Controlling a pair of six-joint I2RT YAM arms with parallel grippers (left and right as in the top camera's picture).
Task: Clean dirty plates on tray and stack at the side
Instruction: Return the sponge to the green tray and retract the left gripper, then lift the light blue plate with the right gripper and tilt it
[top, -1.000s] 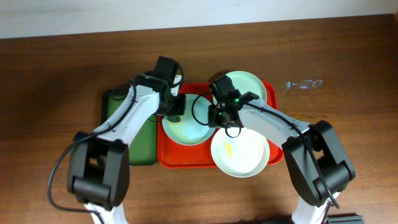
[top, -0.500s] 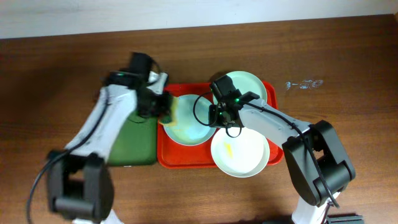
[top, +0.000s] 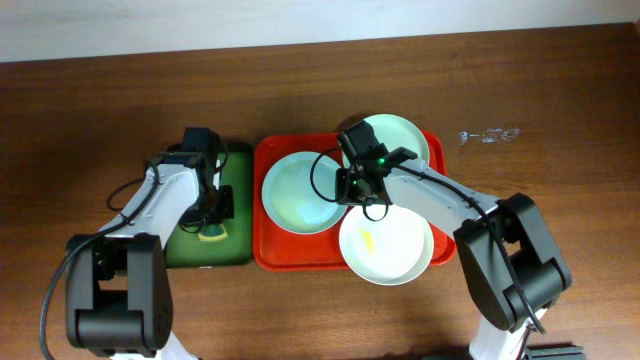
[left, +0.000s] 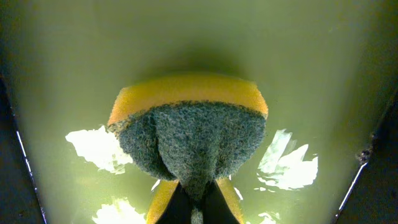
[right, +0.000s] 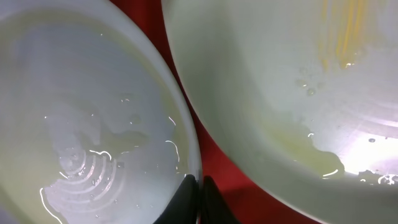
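Observation:
The red-orange tray (top: 272, 255) holds three pale plates. The left plate (top: 298, 192) looks clean and wet; it also shows in the right wrist view (right: 87, 118). My right gripper (top: 347, 188) is shut on this plate's right rim (right: 194, 186). A plate with a yellow smear (top: 385, 245) lies at the front right, seen too in the right wrist view (right: 280, 81). A third plate (top: 400, 138) sits at the back right. My left gripper (top: 212, 222) is shut on a yellow-green sponge (left: 189, 134) over the dark green tray (top: 238, 215).
The dark green tray's wet floor (left: 74, 74) fills the left wrist view. A small clear crumpled object (top: 488, 134) lies on the brown table at the right. A white wall edge runs along the back.
My left arm has carried the sponge off the left plate, leftward and down onto the green tray. The right arm and the plates have not moved.

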